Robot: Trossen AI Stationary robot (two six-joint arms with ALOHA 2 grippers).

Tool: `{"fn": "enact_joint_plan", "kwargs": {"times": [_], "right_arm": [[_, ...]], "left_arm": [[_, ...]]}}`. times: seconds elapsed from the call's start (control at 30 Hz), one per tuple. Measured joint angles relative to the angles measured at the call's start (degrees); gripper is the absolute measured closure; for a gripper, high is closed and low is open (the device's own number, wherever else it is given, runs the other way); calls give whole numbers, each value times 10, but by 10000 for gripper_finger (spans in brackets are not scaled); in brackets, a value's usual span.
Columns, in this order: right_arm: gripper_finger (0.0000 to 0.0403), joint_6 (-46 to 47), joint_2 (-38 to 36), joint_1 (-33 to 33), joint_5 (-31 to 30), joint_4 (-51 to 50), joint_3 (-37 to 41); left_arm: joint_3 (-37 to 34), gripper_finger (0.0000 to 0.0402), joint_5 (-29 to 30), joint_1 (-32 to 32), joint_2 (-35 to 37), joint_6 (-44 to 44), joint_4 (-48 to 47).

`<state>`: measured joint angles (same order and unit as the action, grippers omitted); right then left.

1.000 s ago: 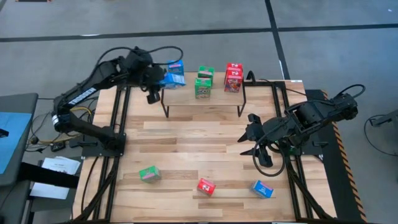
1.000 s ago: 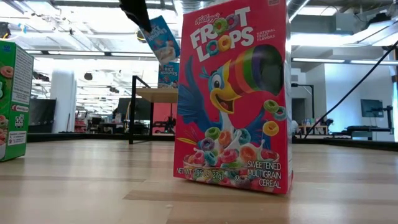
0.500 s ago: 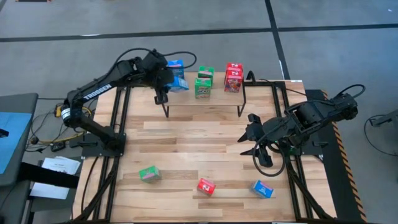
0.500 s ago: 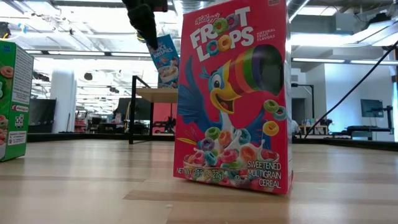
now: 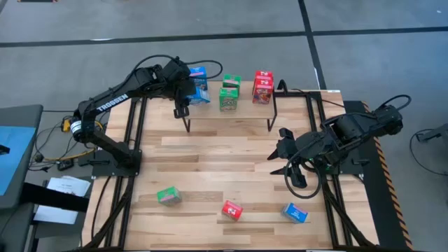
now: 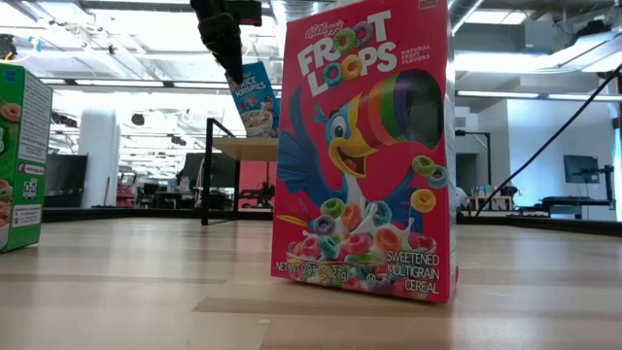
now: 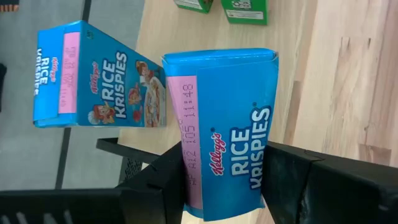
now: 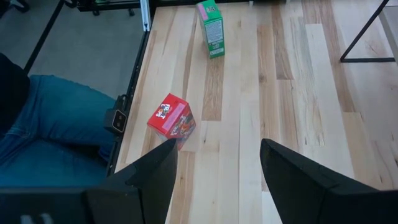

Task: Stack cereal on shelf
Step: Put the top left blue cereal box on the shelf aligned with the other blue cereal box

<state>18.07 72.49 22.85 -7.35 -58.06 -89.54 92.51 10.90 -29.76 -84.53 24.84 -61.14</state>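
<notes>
My left gripper [image 5: 187,89] is shut on a blue cereal box [image 7: 227,124] over the left end of the shelf [image 5: 245,105], a light-wood board on black legs at the table's far edge. A second blue box [image 7: 99,78] stands on the shelf right beside the held one. Two green boxes [image 5: 229,92] stand mid-shelf, and two red boxes [image 5: 262,87] stand at its right end. On the table near the front edge are a green box [image 5: 168,196], a red box [image 5: 232,209] and a blue box [image 5: 295,212]. My right gripper [image 5: 285,158] hangs open over the table's right half, holding nothing. My left gripper pinches one end of the blue box [image 7: 217,199] between its two fingers [image 7: 163,186], one on each side. The fingers slant down from above on the table's left. The box sticks out past the fingertips, tilted [image 6: 255,97], and its lower end is down at the shelf top.
In the low view a red cereal box [image 6: 364,146] fills the foreground and a green one [image 6: 19,156] stands at the left. A person's leg in jeans [image 8: 50,124] is beside the table's edge. Bare planks [image 5: 224,161] lie between the shelf and the front boxes.
My left gripper has carried the blue box toward the table's right, in over the shelf's left end, and down. The box has sunk closer to the shelf top and hangs less tilted than before. The gripper has stayed shut on it.
</notes>
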Motion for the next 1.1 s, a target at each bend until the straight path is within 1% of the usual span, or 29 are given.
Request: {"fn": "enact_joint_plan", "kwargs": {"times": [0.17, 0.3, 0.63, 0.73, 0.87, 1.1], "right_arm": [[148, 0, 0, 0, 0, 0, 0], [148, 0, 0, 0, 0, 0, 0], [148, 0, 0, 0, 0, 0, 0], [148, 0, 0, 0, 0, 0, 0], [148, 0, 0, 0, 0, 0, 0], [148, 0, 0, 0, 0, 0, 0]], "left_arm": [[0, 250, 10, 0, 0, 0, 4], [0, 250, 49, 1, 0, 10, 4], [0, 250, 44, 3, 0, 3, 7], [0, 250, 33, 3, 0, -17, 6], [0, 238, 29, 3, 0, -32, -1], [0, 204, 29, 3, 0, -45, -3]]}}
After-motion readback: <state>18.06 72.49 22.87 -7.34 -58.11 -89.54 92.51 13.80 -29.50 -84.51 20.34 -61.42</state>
